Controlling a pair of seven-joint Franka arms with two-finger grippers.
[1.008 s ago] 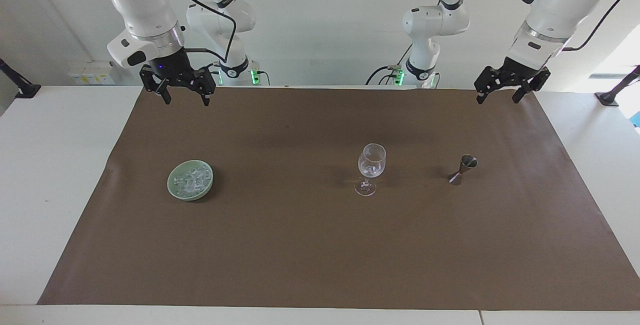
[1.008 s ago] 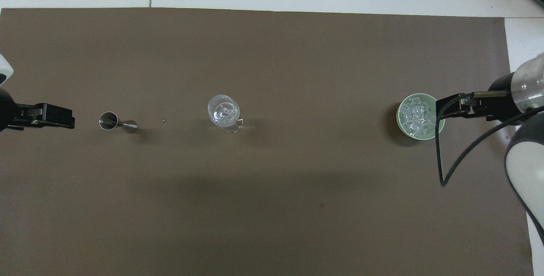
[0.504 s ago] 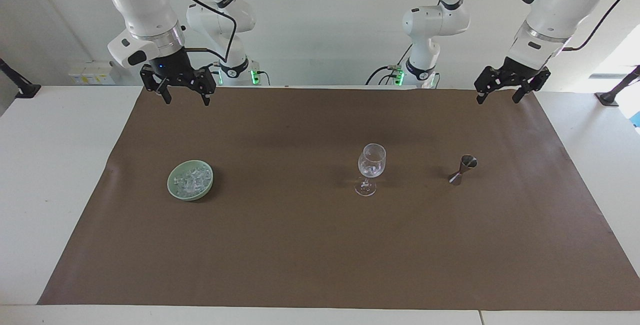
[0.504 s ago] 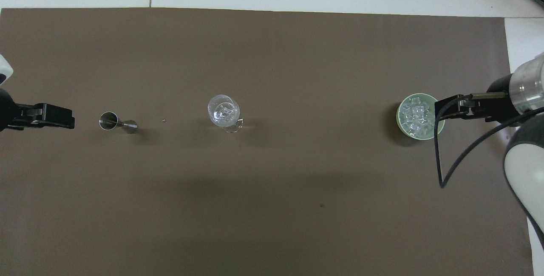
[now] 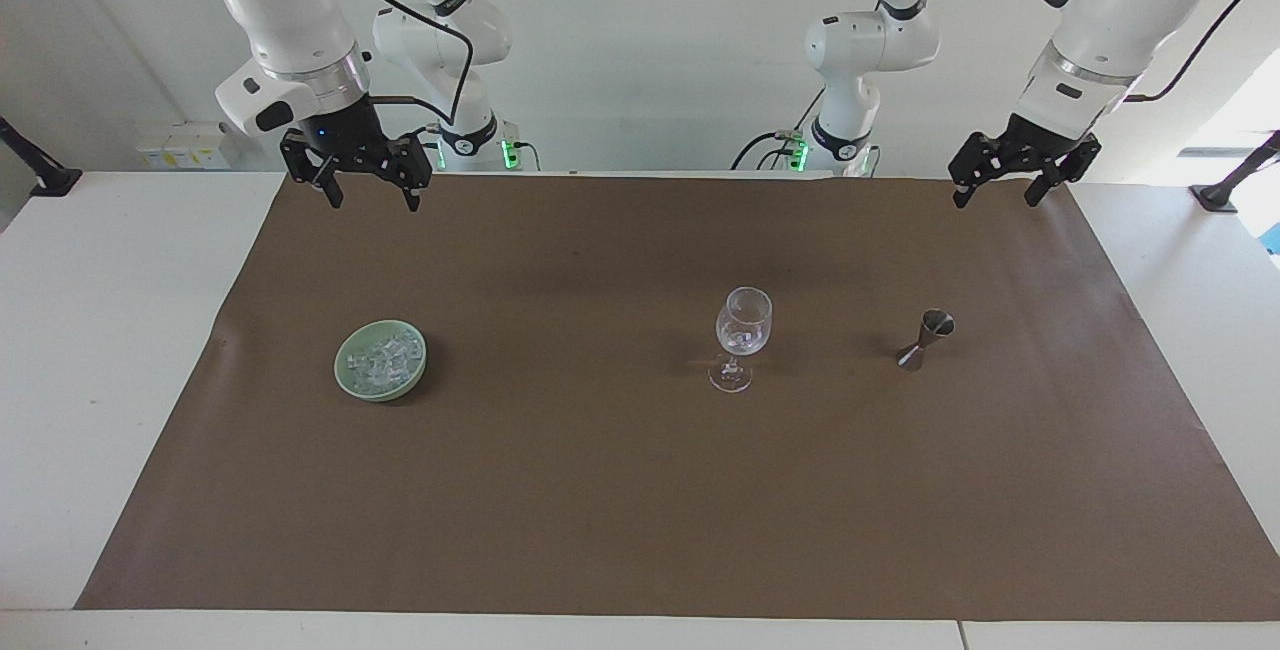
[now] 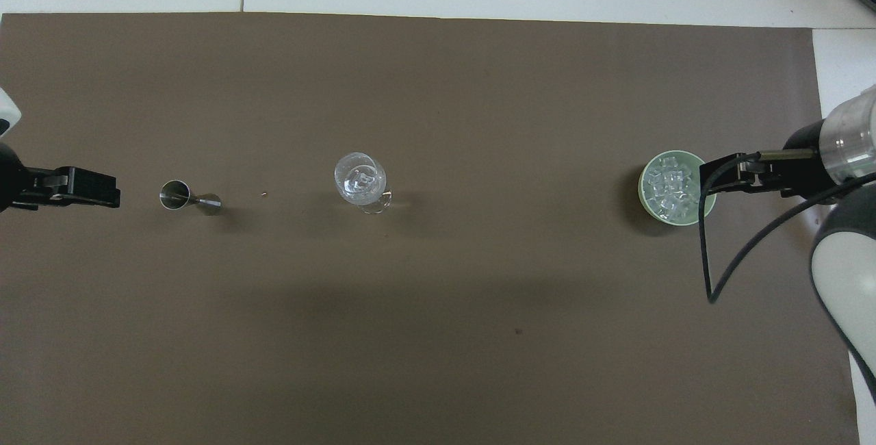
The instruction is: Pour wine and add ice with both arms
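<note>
A clear wine glass (image 5: 743, 335) stands upright mid-mat; it also shows in the overhead view (image 6: 361, 178), with glassy pieces in its bowl. A small steel jigger (image 5: 926, 338) (image 6: 189, 197) stands beside it toward the left arm's end. The ice (image 5: 383, 358) (image 6: 669, 185) is heaped in a pale green bowl (image 5: 341, 366) (image 6: 642, 189) toward the right arm's end. My right gripper (image 5: 371, 200) (image 6: 708, 179) is open and empty, high over the bowl. My left gripper (image 5: 994, 198) (image 6: 113, 193) is open and empty, raised over the mat's corner.
A brown mat (image 5: 600, 490) (image 6: 438, 335) covers most of the white table (image 5: 110, 330). A black cable (image 6: 708, 253) hangs from the right wrist. Black clamps (image 5: 40, 175) stand at the table's ends.
The right gripper has not moved. The left arm, glass, jigger and bowl have not moved.
</note>
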